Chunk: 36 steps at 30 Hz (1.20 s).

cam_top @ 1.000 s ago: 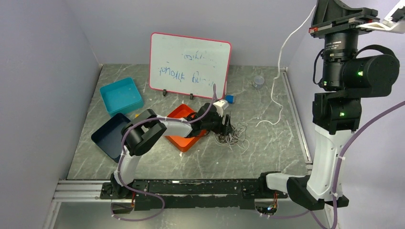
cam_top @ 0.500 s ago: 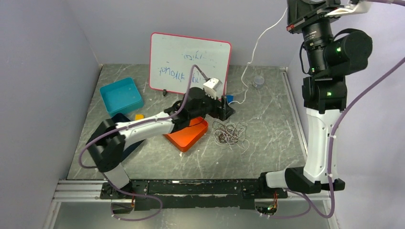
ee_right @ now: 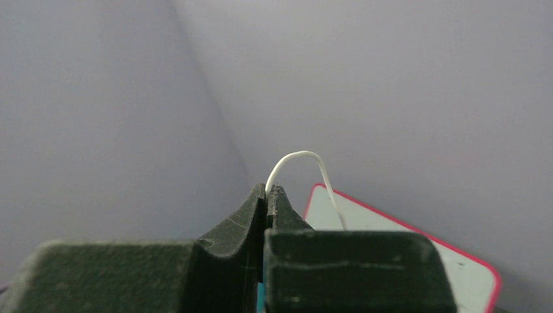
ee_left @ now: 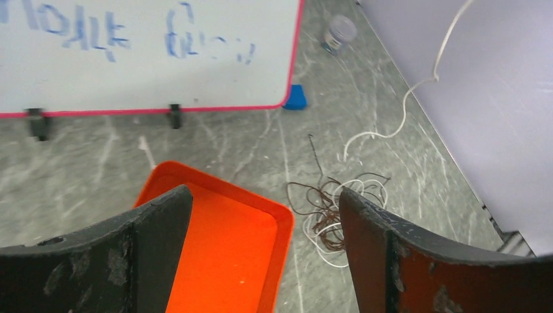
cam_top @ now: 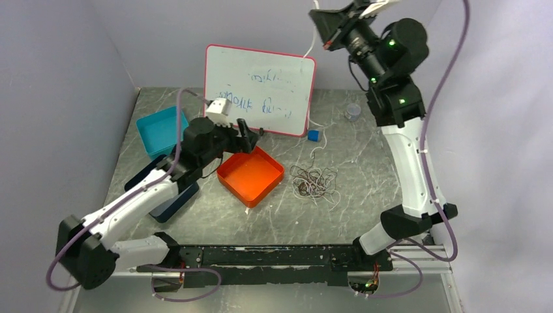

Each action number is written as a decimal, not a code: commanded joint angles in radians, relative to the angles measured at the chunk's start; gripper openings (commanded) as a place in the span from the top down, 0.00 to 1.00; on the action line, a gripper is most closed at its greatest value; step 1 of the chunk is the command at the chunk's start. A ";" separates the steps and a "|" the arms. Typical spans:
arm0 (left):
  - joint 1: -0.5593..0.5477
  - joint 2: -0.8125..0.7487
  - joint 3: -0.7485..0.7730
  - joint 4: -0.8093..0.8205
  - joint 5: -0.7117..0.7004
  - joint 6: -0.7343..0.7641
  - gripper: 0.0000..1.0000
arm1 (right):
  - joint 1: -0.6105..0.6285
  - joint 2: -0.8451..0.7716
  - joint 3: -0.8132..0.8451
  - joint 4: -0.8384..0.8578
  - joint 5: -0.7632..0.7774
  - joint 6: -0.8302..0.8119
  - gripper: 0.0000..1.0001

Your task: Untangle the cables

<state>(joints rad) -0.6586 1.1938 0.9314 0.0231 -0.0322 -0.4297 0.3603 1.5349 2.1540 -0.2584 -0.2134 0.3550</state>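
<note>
Right gripper [cam_top: 317,12] is way up high, above the top edge of the red-framed whiteboard [cam_top: 261,88], and its jaws are pinched tight on a thin white cable [ee_right: 297,158]: in the wrist view the wire arcs out from between the closed tips. From there, that thin white cable [cam_top: 312,47] drops in front of the board, comes out on the board's right side and runs down to the grey marbled table [cam_top: 365,195], its low end curling just beside the tangle of thin cables [cam_top: 314,182]. Whether it is hooked into the heap, I cannot tell. The tangle itself, brown and white loops [ee_left: 332,215], lies flat on the table to the right of the shallow orange plastic tray [cam_top: 251,176], near it but not touching. Left gripper [cam_top: 251,132] hangs over the far edge of that orange tray, jaws spread wide and nothing between them; its wrist camera looks between both dark fingers [ee_left: 150,248] onto the tray floor [ee_left: 222,254] and the tangle beyond. A small blue block [cam_top: 313,135] sits by the whiteboard's right foot, a little clear cup [cam_top: 353,111] farther back. On the left, a teal square tray [cam_top: 165,130] and a dark blue tray [cam_top: 140,182], the latter partly under the left arm.
</note>
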 commanded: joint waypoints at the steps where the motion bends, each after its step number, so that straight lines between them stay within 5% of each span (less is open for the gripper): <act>1: 0.050 -0.110 -0.029 -0.174 -0.106 0.031 0.12 | 0.104 0.030 0.074 0.000 0.035 -0.047 1.00; 10: 0.085 -0.270 -0.061 -0.354 -0.254 0.036 0.10 | 0.222 0.068 0.079 0.050 0.044 -0.054 1.00; 24: 0.092 -0.310 -0.084 -0.413 -0.290 0.026 0.10 | 0.245 -0.056 -0.494 0.177 0.017 0.001 1.00; 36: 0.093 -0.311 -0.081 -0.429 -0.307 0.026 0.08 | 0.274 -0.017 -0.679 0.208 -0.156 0.041 1.00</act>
<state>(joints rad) -0.5774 0.8951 0.8520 -0.3946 -0.3134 -0.4076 0.6079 1.5154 1.5043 -0.0998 -0.2771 0.3820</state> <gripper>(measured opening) 0.905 0.020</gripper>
